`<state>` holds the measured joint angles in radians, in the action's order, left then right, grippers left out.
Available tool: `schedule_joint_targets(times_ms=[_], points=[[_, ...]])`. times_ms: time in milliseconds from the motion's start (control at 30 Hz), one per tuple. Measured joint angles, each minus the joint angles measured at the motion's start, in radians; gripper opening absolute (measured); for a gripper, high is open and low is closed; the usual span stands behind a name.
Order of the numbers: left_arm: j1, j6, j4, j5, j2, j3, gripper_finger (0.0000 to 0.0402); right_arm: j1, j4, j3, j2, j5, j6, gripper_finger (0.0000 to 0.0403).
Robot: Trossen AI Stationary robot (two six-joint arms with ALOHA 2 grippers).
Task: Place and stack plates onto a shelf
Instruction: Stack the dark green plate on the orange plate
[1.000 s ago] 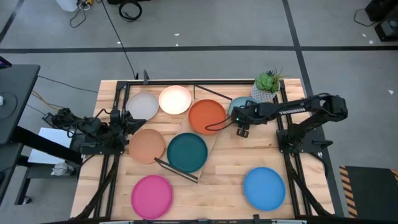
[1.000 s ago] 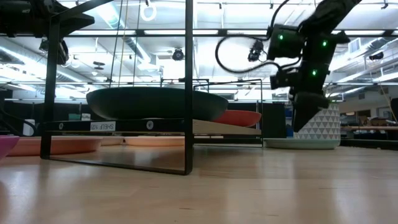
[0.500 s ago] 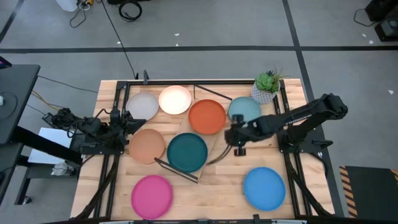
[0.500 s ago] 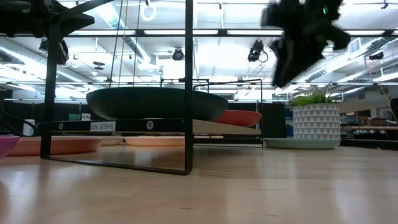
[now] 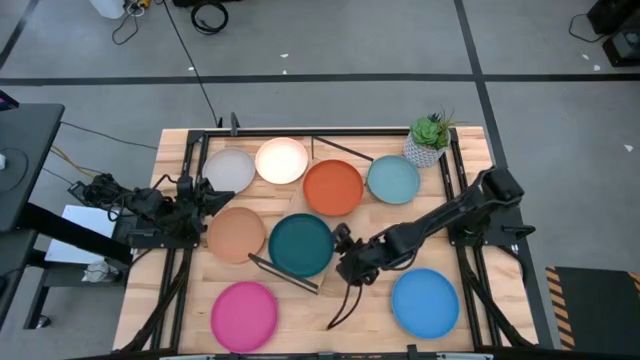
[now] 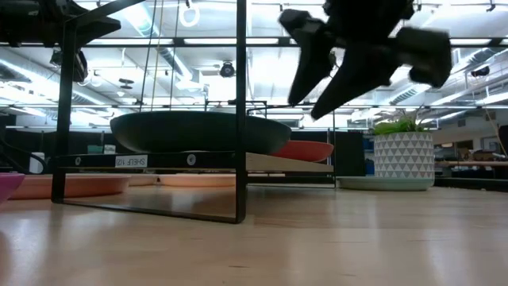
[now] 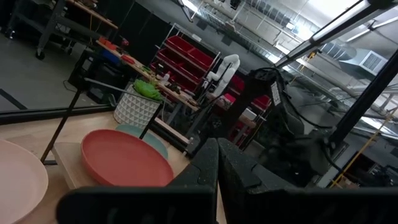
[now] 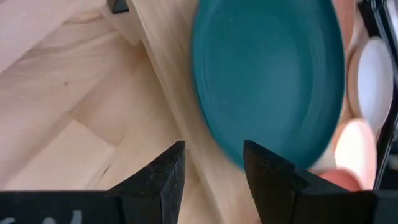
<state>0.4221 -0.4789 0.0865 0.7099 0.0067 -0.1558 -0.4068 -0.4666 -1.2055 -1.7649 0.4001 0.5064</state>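
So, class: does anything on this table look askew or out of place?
Yes: the shelf sits diagonally across the tabletop rather than square to its edges, with the dark teal plate and orange plate on it. Nothing looks spilled or broken.

The right gripper [image 5: 347, 262] is reached out over the table, its fingers held just beside the dark teal plate [image 5: 300, 244], which lies on the shelf [image 5: 337, 228] with the orange plate [image 5: 333, 187] beyond it. The bright blue plate [image 5: 425, 303] is off to the side of the fingers, near the arm, and the light blue plate [image 5: 393, 179] well apart. The left gripper [image 5: 205, 196] is parked between the grey plate [image 5: 229, 171] and the tan plate [image 5: 236, 233], with the cream plate [image 5: 281, 160] near and the pink plate [image 5: 244, 314] well apart.
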Motion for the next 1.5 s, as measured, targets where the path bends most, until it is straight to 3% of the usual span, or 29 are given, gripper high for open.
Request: schedule_joint_targets(times_ms=[300,767,1000,1167,1500], points=[[0.0,0.001,-0.003,0.005,0.0,0.0,0.0007,0.031,0.129,-0.002,-0.098,0.034,0.193,0.0155],[0.0,0.004,-0.023,0.056,0.005,0.0,0.0007,0.09,0.133,-0.002,-0.11,-0.049,0.329,0.0015],[0.0,0.027,-0.028,0.056,0.006,0.0,0.0007,0.072,0.156,-0.002,-0.094,-0.015,0.434,0.0029],[0.0,0.027,-0.03,0.056,0.006,0.0,0.0007,0.068,0.125,-0.029,-0.076,0.089,0.434,0.0023],[0.0,0.019,-0.031,0.056,0.006,0.0,0.0007,0.193,-0.061,-0.04,0.022,0.136,0.242,0.0028]])
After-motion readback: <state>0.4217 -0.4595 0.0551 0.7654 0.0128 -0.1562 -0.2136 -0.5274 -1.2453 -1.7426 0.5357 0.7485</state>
